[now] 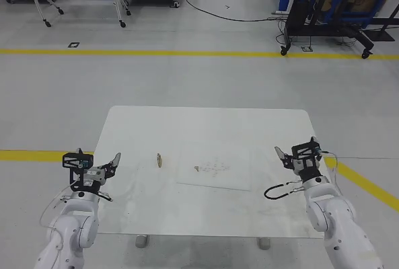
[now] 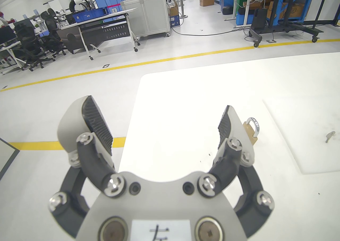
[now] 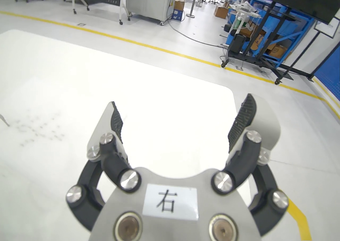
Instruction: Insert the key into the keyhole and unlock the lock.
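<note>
A small brass padlock (image 1: 159, 160) with a silver shackle lies on the white table (image 1: 206, 128), left of centre; in the left wrist view the padlock (image 2: 251, 130) is partly hidden behind one finger. A small silver key (image 1: 196, 168) rests on a thin white mat (image 1: 216, 178) near the middle, and the key (image 2: 329, 136) lies flat on the mat there too. My left gripper (image 1: 99, 167) hovers open at the table's left edge, well short of the padlock. My right gripper (image 1: 299, 150) hovers open near the right edge, far from the key. Both hold nothing.
The mat (image 2: 305, 133) is a slightly raised sheet right of the padlock. A black cable (image 1: 283, 191) loops by the right arm over the table's right side. Yellow floor lines (image 1: 186, 52) run beyond the table.
</note>
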You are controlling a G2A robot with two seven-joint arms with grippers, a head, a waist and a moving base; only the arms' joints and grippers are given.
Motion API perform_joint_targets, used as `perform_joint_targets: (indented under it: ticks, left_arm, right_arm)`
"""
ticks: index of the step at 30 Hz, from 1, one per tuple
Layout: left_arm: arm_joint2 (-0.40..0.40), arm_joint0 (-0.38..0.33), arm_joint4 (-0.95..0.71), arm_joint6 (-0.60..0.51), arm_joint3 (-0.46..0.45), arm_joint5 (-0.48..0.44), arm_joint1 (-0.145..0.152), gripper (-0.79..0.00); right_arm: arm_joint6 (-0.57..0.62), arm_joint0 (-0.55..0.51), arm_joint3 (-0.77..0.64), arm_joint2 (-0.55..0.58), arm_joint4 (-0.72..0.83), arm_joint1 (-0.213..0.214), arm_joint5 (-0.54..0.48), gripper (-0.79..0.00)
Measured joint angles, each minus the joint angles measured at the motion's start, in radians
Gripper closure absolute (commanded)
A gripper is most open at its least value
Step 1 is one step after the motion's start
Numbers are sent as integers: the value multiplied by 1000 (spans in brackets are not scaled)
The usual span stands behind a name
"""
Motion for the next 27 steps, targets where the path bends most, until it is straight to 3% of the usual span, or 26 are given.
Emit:
perform_joint_targets:
  ticks: [4, 9, 12, 23, 27]
  left_arm:
    - [0, 0, 0, 0, 0, 0, 0, -785]
    - [0, 0, 0, 0, 0, 0, 0, -785]
    - [0, 0, 0, 0, 0, 0, 0, -785]
    - [0, 0, 0, 0, 0, 0, 0, -785]
    - [0, 0, 0, 0, 0, 0, 0, -785]
  right_arm:
    - [67, 121, 86, -111, -47, -6, -157, -785]
    - [87, 243, 201, -229, -22, -24, -243, -785]
    - [92, 293, 249, -274, -21, -32, -257, -785]
    - [80, 295, 251, -285, -15, -34, -263, -785]
    - [88, 342, 280, -356, -64, -46, -280, -785]
